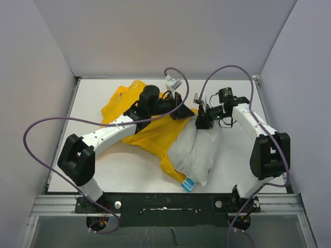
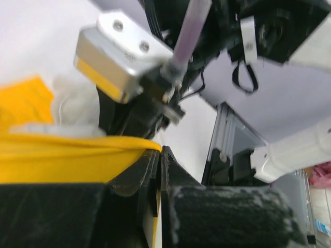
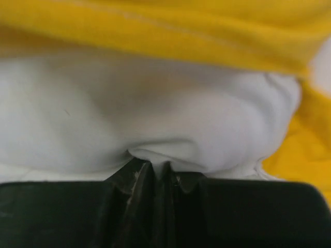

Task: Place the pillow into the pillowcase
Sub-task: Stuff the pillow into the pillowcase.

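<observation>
Fig.: L gripper (image 2: 159, 153) pinches pillowcase (image 1: 152, 136) edge beside pillow (image 1: 196, 152), prob. to hold mouth open; R gripper (image 3: 155, 165) clamps pillow's far end, to feed it in.

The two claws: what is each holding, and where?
The left gripper pinches the pillowcase by its edge; the right gripper pinches a fold of the pillow.

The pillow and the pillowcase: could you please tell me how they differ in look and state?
The pillow is plain white; the pillowcase is bright yellow. The pillow is plump, the pillowcase limp and crumpled. The right gripper pinches the pillow, the left gripper the pillowcase. Both are soft cloth, overlapping on the table.
</observation>
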Controlling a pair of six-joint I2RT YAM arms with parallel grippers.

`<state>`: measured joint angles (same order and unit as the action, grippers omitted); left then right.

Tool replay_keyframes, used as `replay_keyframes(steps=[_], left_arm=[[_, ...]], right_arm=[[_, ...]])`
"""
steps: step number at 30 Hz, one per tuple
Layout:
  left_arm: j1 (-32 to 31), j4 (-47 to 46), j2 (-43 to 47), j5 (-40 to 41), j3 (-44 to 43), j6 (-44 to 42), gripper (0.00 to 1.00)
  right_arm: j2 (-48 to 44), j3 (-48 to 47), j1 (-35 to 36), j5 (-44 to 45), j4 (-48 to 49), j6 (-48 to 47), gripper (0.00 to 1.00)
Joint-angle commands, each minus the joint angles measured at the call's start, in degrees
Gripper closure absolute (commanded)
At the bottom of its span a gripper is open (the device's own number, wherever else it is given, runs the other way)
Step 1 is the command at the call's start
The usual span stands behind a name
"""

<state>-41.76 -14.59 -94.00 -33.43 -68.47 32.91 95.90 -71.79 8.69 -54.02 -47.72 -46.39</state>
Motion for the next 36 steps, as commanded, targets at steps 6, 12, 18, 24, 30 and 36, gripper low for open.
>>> replay_keyframes(steps=[6, 12, 18, 24, 30, 36], left_arm=[[-0.61, 2.74, -4.04, -7.21, -31.00, -2.09, 1.00], [-1.05, -10.23, 4.56, -2.81, -5.33, -5.37, 1.00], [-4.58, -23.23, 2.10, 2.25, 19.86, -3.48, 1.00], [-8.58, -21.89, 8.50, 9.46, 28.74, -5.56, 0.86], [-9.31, -5.65, 21.75, 16.58, 26.72, -9.85, 0.48], [-6.74, 19.61, 25.96, 25.01, 10.15, -12.94, 0.40]], right_arm=[[-16.51, -14.99, -4.60, -3.97, 38.56, 37.65, 1.00], [-21.20, 7.51, 3.52, -3.97, 35.26, 13.47, 1.00], [-15.70, 21.72, 7.85, -1.96, 16.96, -14.55, 1.00], [-15.30, 23.38, 8.03, -3.08, 16.64, -16.02, 0.97], [-11.63, 20.47, 7.05, -6.00, 11.32, -17.62, 0.93], [-12.66, 20.63, 6.62, -7.51, 12.30, -16.07, 0.87]])
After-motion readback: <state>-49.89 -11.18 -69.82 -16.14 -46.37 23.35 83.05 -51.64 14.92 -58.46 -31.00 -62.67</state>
